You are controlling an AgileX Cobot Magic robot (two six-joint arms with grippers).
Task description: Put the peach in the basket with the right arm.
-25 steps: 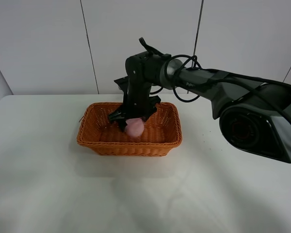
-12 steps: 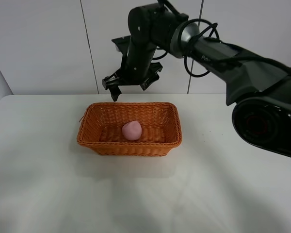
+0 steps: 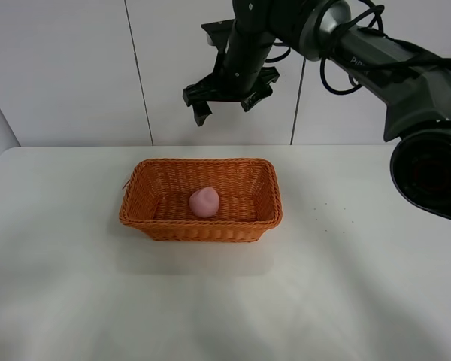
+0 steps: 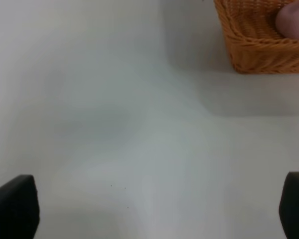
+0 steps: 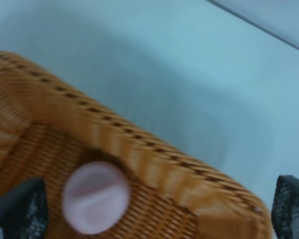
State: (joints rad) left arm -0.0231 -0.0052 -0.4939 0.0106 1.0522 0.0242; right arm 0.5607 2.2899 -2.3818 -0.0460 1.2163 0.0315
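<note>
The pink peach [image 3: 204,201] lies on the floor of the orange-brown wicker basket [image 3: 201,228], near its middle. My right gripper [image 3: 224,105] hangs high above the basket's back rim, open, with nothing between its fingers. In the right wrist view the peach [image 5: 95,196] shows far below, inside the basket [image 5: 154,159], between the black fingertips [image 5: 20,209] of the open right gripper [image 5: 154,206]. The left gripper [image 4: 152,209] is open over bare table; a corner of the basket [image 4: 254,50] and an edge of the peach [image 4: 294,20] show in its view.
The basket stands on a white table [image 3: 225,301] in front of a white panelled wall [image 3: 75,68]. The black right arm [image 3: 391,56] stretches in from the right, well above the table.
The right gripper let go of the peach in the basket and rose clear, climbing higher and slightly to the right. The peach now rests still on the basket floor.
</note>
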